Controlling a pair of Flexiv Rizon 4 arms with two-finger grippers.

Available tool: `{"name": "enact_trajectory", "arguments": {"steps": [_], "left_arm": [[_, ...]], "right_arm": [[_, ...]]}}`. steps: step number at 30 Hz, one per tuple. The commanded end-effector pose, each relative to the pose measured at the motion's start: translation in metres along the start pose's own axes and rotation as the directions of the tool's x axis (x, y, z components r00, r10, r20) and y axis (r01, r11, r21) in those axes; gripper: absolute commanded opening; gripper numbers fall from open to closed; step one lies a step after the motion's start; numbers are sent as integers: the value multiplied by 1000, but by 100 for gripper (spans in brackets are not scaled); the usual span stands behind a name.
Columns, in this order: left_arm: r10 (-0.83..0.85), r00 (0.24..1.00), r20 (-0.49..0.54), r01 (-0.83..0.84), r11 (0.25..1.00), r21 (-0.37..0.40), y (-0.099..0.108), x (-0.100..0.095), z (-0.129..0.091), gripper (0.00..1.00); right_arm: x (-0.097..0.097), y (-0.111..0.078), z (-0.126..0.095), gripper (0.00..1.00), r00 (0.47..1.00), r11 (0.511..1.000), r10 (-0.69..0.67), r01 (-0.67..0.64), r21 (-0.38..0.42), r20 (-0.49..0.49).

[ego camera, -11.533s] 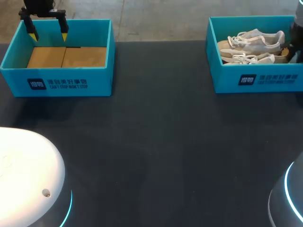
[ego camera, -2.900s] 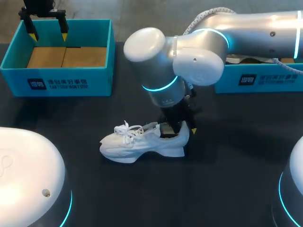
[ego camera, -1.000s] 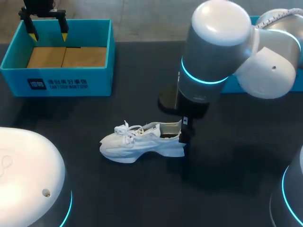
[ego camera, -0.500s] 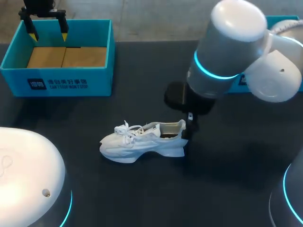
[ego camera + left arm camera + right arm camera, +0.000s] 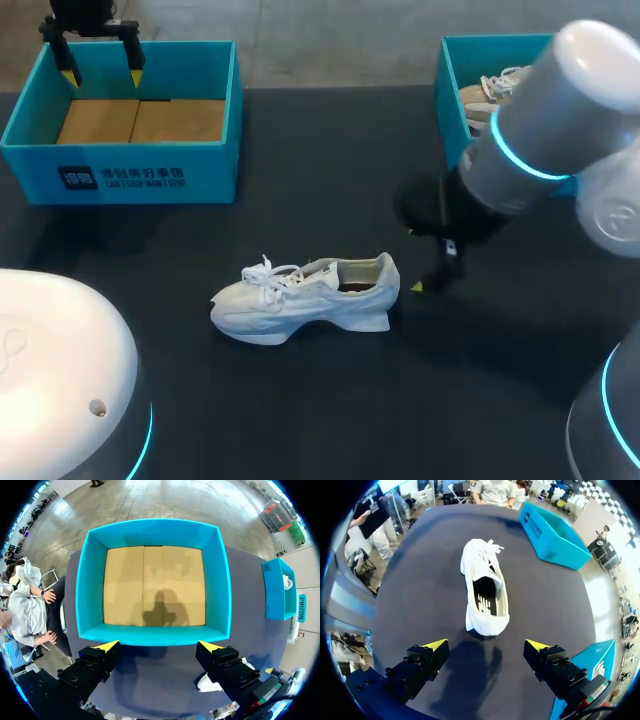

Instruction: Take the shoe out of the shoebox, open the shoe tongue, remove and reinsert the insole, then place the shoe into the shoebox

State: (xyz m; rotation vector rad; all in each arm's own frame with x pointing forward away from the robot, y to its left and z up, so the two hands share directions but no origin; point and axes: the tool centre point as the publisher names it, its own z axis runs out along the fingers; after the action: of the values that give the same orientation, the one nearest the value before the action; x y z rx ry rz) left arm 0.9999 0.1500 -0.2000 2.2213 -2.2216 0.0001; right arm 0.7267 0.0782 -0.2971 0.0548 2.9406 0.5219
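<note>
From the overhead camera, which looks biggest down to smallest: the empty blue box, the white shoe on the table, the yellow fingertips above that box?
1. empty blue box
2. white shoe, clearly smaller
3. yellow fingertips of the left gripper, tiny

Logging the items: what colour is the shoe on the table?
The shoe is white; right wrist view shows it best.

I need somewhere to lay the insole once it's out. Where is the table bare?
Bare black table lies between the empty teal box and the white sneaker, and on the sneaker's near side. Crowded: by its heel, where the right gripper hovers, open.
</note>
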Motion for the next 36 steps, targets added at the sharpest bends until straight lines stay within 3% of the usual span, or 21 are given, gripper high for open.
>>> {"name": "enact_trajectory", "arguments": {"steps": [1, 8, 17, 36], "left_arm": [[0, 1000, 0, 0, 1000, 0, 0, 0, 0, 100], [0, 1000, 0, 0, 1000, 0, 0, 0, 0, 100], [0, 1000, 0, 0, 1000, 0, 0, 0, 0, 100], [0, 1000, 0, 0, 1000, 0, 0, 0, 0, 100]], "right_arm": [[1, -22, 2, 100, 999, 938, -15, 24, -347, 29], [-3, -42, 18, 100, 999, 907, 4, 11, -422, 35], [2, -63, 42, 100, 1000, 894, -23, 17, -447, -8], [-6, -64, 46, 100, 998, 912, -59, 47, -408, -17]]}}
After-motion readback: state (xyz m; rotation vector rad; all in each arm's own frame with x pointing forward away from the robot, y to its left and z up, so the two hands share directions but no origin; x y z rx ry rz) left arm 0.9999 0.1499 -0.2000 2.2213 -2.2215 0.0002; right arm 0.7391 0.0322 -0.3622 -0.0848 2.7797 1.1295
